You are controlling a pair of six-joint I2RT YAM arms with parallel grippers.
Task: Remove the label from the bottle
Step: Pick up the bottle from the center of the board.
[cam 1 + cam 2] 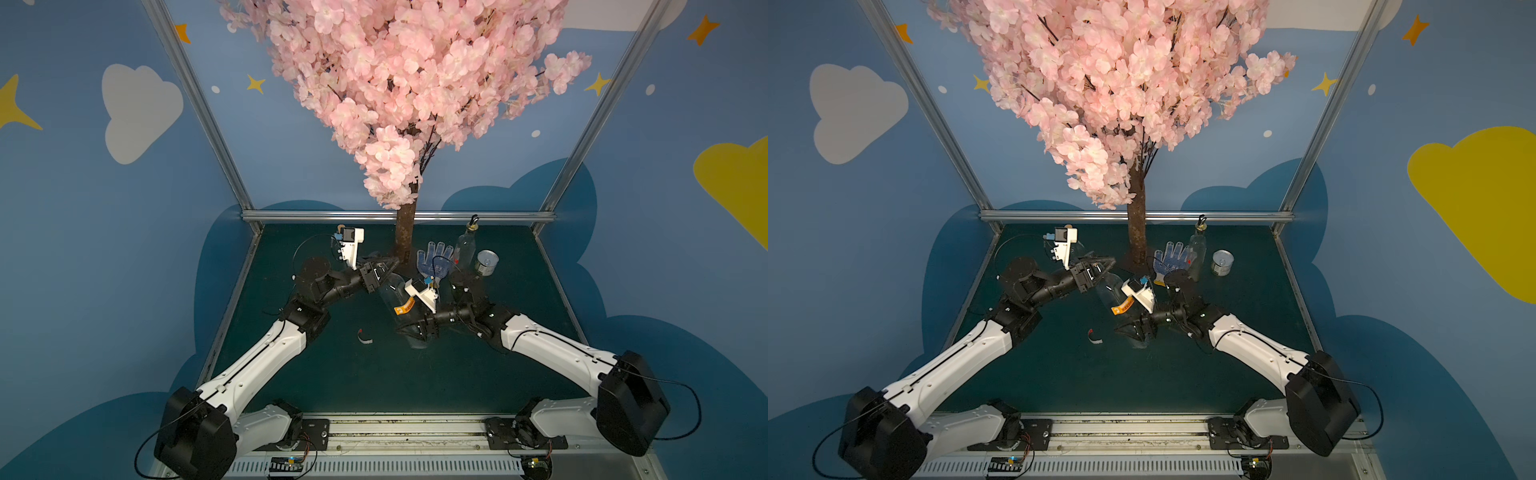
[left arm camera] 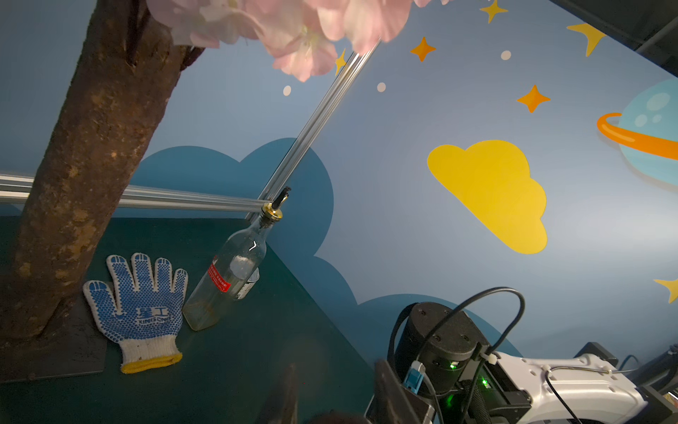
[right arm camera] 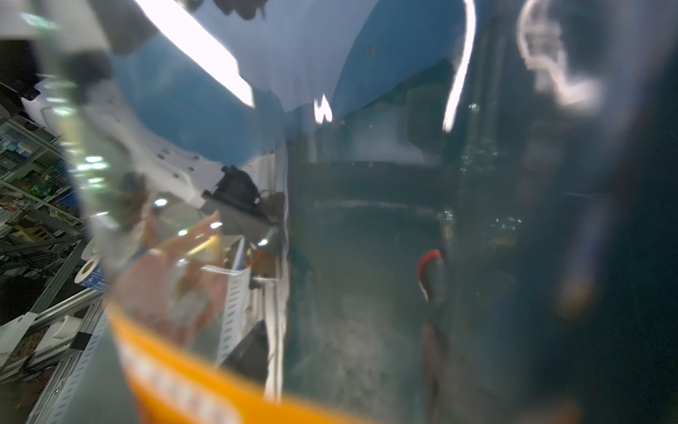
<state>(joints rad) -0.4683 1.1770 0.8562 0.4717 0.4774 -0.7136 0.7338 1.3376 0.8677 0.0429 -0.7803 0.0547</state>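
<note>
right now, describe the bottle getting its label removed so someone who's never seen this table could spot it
Find the brown tree trunk at the back of the dark green table. Just in front of it a clear bottle lies on its side. Unlike the upright bottle beside the blue glove, which has a red label and a pourer, this one carries an orange label.

Both top views look down on one table; the right wrist view hugs the bottle
</note>
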